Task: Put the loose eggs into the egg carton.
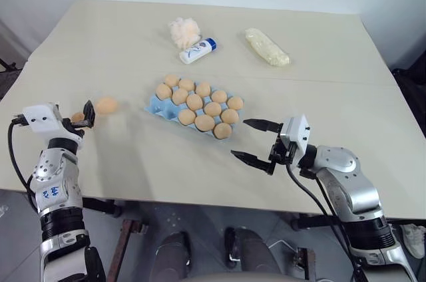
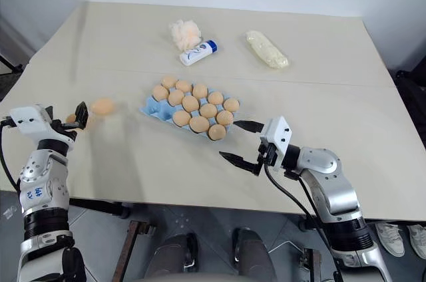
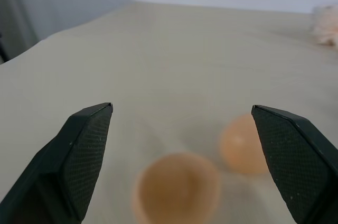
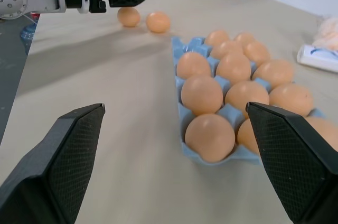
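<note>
Two loose eggs lie on the table's left side: one egg (image 1: 106,104) out in the open, the other egg (image 1: 78,117) below the fingers of my left gripper (image 1: 80,117), which is open above it. The left wrist view shows this near egg (image 3: 177,187) below the fingers (image 3: 79,160), not squeezed. The light blue egg carton (image 1: 154,104) sits mid-table, holding several eggs, with bare cups at its left corner. To the right of the carton's near end, my right gripper (image 1: 256,141) stands open and empty.
Behind the carton lie a white-and-blue bottle (image 1: 198,50), a fluffy pale puff (image 1: 184,31) and a pale lumpy bag (image 1: 266,47). The table's front edge (image 1: 200,197) runs just under both arms.
</note>
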Robot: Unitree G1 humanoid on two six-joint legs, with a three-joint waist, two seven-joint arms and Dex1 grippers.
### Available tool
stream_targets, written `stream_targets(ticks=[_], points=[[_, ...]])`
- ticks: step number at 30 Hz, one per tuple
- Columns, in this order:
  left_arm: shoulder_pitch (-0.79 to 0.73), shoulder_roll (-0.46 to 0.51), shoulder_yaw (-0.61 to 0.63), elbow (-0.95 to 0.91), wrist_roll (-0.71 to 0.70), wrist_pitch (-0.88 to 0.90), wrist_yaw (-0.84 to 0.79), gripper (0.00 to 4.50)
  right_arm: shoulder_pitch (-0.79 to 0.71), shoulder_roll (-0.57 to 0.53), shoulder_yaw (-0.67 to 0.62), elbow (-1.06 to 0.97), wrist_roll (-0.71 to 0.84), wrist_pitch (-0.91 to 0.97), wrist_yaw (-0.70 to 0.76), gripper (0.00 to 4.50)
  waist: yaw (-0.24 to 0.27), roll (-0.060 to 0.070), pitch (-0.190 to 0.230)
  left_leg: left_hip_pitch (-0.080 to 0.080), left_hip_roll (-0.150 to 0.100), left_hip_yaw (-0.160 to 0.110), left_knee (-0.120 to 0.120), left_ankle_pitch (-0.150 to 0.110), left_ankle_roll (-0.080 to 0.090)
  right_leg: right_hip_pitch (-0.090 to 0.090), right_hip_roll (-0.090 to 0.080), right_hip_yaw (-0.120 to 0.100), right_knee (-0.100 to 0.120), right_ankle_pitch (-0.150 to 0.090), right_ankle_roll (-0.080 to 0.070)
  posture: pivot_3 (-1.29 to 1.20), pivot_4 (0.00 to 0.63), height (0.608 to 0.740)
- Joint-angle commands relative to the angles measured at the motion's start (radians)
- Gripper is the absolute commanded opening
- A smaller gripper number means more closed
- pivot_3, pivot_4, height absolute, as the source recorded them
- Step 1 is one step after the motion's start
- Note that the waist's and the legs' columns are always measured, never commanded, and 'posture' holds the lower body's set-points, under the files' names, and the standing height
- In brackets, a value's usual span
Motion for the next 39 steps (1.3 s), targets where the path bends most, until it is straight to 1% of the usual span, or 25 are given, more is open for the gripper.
stream_targets(ticks=[1, 11, 17, 20, 21, 22, 24, 25, 26, 30, 32, 35, 36, 39], points=[[-0.020, 0.011, -0.016, 0.011, 0.011, 0.006, 0.003, 4.49, -0.004, -0.006, -0.026, -0.032, 0.013, -0.011, -0.007, 4.50, -0.001, 0.000, 0.000, 0.000, 0.000, 0.000, 0.000, 0.000, 0.000, 0.000, 0.000, 0.000, 0.000, 0.000, 0.000, 0.00, 0.150, 0.740], [-0.035, 0.025, 0.000, 0.103, 0.007, 0.030, 0.049, 4.49, -0.007, -0.009, -0.031, -0.031, 0.012, -0.012, -0.012, 4.50, -0.001, 0.000, 0.000, 0.000, 0.000, 0.000, 0.000, 0.000, 0.000, 0.000, 0.000, 0.000, 0.000, 0.000, 0.000, 0.00, 0.150, 0.740], [-0.060, 0.033, -0.002, 0.164, 0.002, 0.039, 0.046, 4.49, -0.012, -0.009, -0.030, -0.029, 0.009, -0.015, -0.014, 4.50, 0.000, 0.000, 0.000, 0.000, 0.000, 0.000, 0.000, 0.000, 0.000, 0.000, 0.000, 0.000, 0.000, 0.000, 0.000, 0.00, 0.150, 0.740], [-0.066, 0.036, -0.002, 0.180, -0.001, 0.021, 0.034, 3.92, -0.012, -0.008, -0.029, -0.029, 0.009, -0.015, -0.015, 4.50, -0.001, 0.000, 0.000, 0.000, 0.000, 0.000, 0.000, 0.000, 0.000, 0.000, 0.000, 0.000, 0.001, 0.000, 0.000, 0.00, 0.150, 0.740], [-0.067, 0.036, -0.001, 0.184, -0.002, 0.008, 0.030, 3.57, -0.011, -0.008, -0.029, -0.029, 0.009, -0.015, -0.015, 4.50, -0.001, 0.000, 0.000, 0.000, 0.000, 0.000, 0.000, 0.000, 0.000, 0.000, 0.000, 0.000, 0.001, 0.000, 0.000, 0.00, 0.150, 0.740], [-0.065, 0.037, -0.002, 0.186, -0.001, -0.006, 0.023, 3.35, -0.011, -0.008, -0.029, -0.030, 0.009, -0.014, -0.016, 4.50, -0.001, 0.000, 0.000, 0.001, 0.000, 0.000, 0.000, 0.000, 0.000, 0.000, 0.000, 0.000, 0.001, 0.000, 0.000, 0.00, 0.150, 0.740], [-0.056, 0.037, 0.002, 0.181, -0.007, -0.046, 0.001, 2.69, -0.009, -0.008, -0.029, -0.031, 0.010, -0.013, -0.016, 4.50, -0.001, 0.000, 0.000, 0.001, 0.000, 0.000, 0.000, 0.000, 0.000, 0.000, 0.000, 0.000, 0.001, 0.000, 0.000, 0.00, 0.150, 0.740], [-0.050, 0.037, 0.002, 0.177, -0.009, -0.061, -0.013, 2.41, -0.008, -0.008, -0.029, -0.031, 0.010, -0.013, -0.016, 4.50, -0.001, 0.000, 0.000, 0.000, 0.000, 0.000, 0.000, 0.000, 0.000, 0.000, 0.000, 0.000, 0.001, 0.000, 0.000, 0.00, 0.150, 0.740], [-0.039, 0.034, 0.003, 0.160, -0.019, -0.099, -0.047, 2.23, -0.007, -0.008, -0.029, -0.033, 0.014, -0.010, -0.015, 4.50, -0.001, 0.000, 0.000, 0.000, 0.000, 0.000, 0.000, 0.000, 0.000, 0.000, 0.000, 0.000, 0.000, 0.000, 0.000, 0.00, 0.150, 0.740], [0.016, 0.036, -0.021, 0.061, -0.045, -0.215, -0.193, 2.23, -0.004, -0.018, -0.023, -0.043, 0.028, -0.005, 0.011, 4.50, -0.002, 0.000, 0.000, 0.000, 0.000, 0.000, -0.001, -0.001, -0.001, 0.000, -0.001, 0.000, 0.000, 0.000, 0.000, 0.00, 0.150, 0.740], [0.045, 0.039, -0.053, -0.006, -0.058, -0.230, -0.272, 2.23, 0.000, -0.024, -0.024, -0.052, 0.033, -0.005, 0.021, 4.50, -0.002, 0.000, 0.000, 0.000, 0.000, 0.000, -0.001, -0.002, -0.003, 0.000, -0.001, 0.000, -0.001, 0.000, 0.000, 0.00, 0.150, 0.740], [0.048, 0.035, -0.167, -0.107, -0.050, -0.184, -0.394, 2.23, 0.001, -0.030, -0.034, -0.051, 0.030, -0.012, 0.014, 4.50, 0.005, 0.000, 0.000, 0.000, 0.000, 0.000, -0.001, -0.003, -0.004, 0.000, -0.001, 0.000, -0.001, 0.000, 0.000, 0.00, 0.150, 0.740], [0.035, 0.025, -0.200, -0.125, -0.046, -0.165, -0.411, 2.23, -0.001, -0.030, -0.036, -0.048, 0.029, -0.010, 0.011, 4.50, 0.007, 0.000, 0.000, 0.000, 0.000, -0.001, -0.001, -0.003, -0.005, 0.000, -0.001, 0.000, -0.002, 0.000, 0.000, 0.00, 0.150, 0.740], [-0.038, -0.009, -0.306, -0.107, 0.003, -0.143, -0.441, 2.23, -0.009, -0.025, -0.037, -0.040, 0.019, -0.011, -0.005, 4.50, 0.014, 0.000, 0.000, 0.000, 0.000, 0.000, 0.000, -0.003, -0.005, 0.001, -0.001, 0.000, -0.003, 0.000, 0.000, 0.00, 0.150, 0.740]])
